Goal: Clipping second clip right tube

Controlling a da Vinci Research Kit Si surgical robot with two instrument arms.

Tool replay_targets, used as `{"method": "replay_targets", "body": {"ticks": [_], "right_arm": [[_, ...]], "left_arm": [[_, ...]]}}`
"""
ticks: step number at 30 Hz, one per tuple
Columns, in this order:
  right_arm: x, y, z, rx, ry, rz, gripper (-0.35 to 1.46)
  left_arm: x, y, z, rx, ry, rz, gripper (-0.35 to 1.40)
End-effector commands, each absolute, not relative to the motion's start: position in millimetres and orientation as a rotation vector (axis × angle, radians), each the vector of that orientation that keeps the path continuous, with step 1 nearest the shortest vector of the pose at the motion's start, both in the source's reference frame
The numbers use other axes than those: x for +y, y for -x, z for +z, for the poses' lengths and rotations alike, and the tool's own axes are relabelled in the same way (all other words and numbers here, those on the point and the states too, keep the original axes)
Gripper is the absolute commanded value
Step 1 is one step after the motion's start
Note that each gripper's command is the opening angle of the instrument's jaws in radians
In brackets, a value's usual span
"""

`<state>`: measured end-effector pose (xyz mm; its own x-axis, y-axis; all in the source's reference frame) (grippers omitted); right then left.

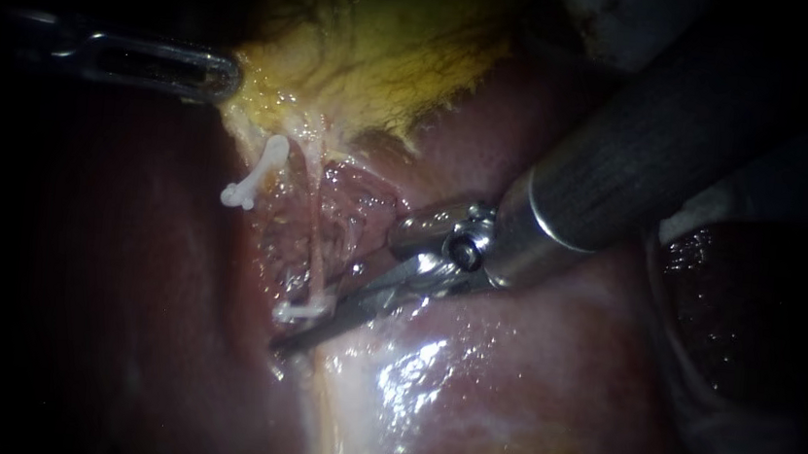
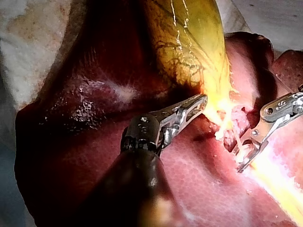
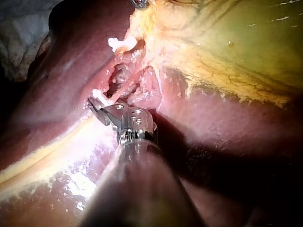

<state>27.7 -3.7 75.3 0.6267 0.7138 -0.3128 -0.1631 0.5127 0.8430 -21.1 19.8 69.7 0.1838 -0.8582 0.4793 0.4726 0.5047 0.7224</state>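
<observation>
- The left instrument (image 1: pixel 227 78) is clenched on the yellow, veined edge of the gallbladder (image 1: pixel 380 59). Its jaws are slotted bright metal.
- The right instrument (image 1: pixel 338 288) has a dark matt shaft and a polished wrist. Its jaws are parted: one is seen long and thin, the other short.
- The right tube (image 1: pixel 317 239), a thin pale strand, is stretched over raw red tissue between the gallbladder and the wet, glossy liver (image 1: pixel 507 382).
- The lower clip (image 1: pixel 304 311), white, is seated at the lower end of the right tube and touches the tip of the long jaw. Contact with the short jaw is not seen.
- The upper clip (image 1: pixel 254 180), white and bone-shaped, is set across the pale tissue beside the right tube, nearer the left instrument.
</observation>
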Motion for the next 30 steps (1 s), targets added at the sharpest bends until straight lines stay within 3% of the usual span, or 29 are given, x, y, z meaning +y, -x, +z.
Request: {"method": "replay_targets", "body": {"ticks": [1,5,8,12,15,22,30], "right_arm": [[-3.7,-27.7,75.2,0.717,-0.881,0.585,0.0],[-3.7,-27.6,75.2,0.72,-0.882,0.585,0.1],[-3.7,-27.6,75.3,0.737,-0.889,0.588,0.4],[-3.6,-27.6,75.5,0.808,-0.868,0.634,0.6],[-3.5,-27.2,75.7,0.826,-0.817,0.657,0.6],[-2.8,-26.1,76.2,0.857,-0.827,0.663,0.6],[-1.6,-25.0,77.4,1.018,-0.936,0.692,0.6]], "left_arm": [[19.8,21.1,69.7,-0.995,-0.467,-0.987,-0.35],[19.8,21.0,69.7,-0.995,-0.467,-0.987,-0.35],[19.8,21.0,69.7,-0.995,-0.467,-0.987,-0.35],[19.8,21.0,69.7,-0.995,-0.467,-0.986,-0.35],[19.8,21.0,69.7,-0.995,-0.467,-0.986,-0.35],[19.8,21.0,69.7,-0.995,-0.467,-0.986,-0.35],[19.7,20.9,69.7,-0.995,-0.467,-0.986,-0.35]]}}
